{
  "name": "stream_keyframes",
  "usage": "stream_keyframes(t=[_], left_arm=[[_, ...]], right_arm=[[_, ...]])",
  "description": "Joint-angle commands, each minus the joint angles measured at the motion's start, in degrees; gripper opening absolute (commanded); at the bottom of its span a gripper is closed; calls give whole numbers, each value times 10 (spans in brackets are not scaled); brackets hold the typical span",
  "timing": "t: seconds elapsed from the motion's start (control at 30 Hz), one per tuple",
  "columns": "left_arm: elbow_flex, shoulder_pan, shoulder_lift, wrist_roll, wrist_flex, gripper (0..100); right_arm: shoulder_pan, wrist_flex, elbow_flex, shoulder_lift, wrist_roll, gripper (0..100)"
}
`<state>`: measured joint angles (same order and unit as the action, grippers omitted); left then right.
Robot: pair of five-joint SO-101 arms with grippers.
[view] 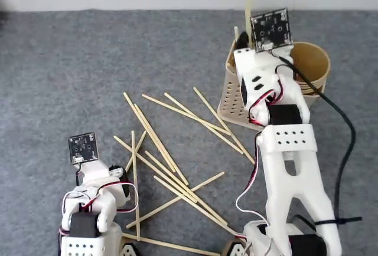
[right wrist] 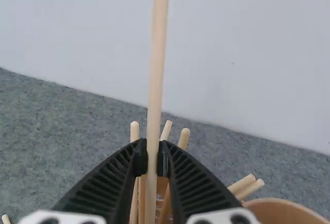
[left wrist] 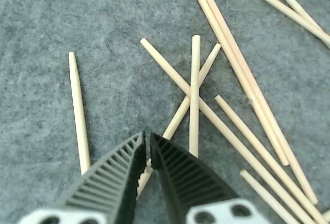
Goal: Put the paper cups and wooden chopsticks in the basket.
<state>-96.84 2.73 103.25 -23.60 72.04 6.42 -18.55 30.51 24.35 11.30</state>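
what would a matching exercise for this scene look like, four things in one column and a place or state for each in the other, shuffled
Things
1. right gripper
2. left gripper
3. brown paper cup
4. beige lattice basket

Places or states
a. mouth up, in the basket
b. over loose wooden chopsticks lying on the grey carpet
c. shut on an upright wooden chopstick
d. chopstick tips standing up out of it

Pairs: 1-c, 2-b, 3-a, 4-d
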Motion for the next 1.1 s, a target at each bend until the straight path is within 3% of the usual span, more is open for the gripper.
stream_keyframes(t=[0.0,0.13,0.33,0.57,0.7,1.07], left_arm=[[5,-1,7,3,2,14],[5,-1,7,3,2,14],[5,-1,7,3,2,14],[5,-1,7,3,2,14],[5,-1,7,3,2,14],[5,-1,7,3,2,14]], right_arm=[[-5,8,-2,32,4,61],[-3,-31,-18,35,4,172],[0,-162,-102,70,-54,176],[101,-381,-215,81,-63,177],[179,-452,-220,79,-63,177],[306,-424,-95,21,-64,177]])
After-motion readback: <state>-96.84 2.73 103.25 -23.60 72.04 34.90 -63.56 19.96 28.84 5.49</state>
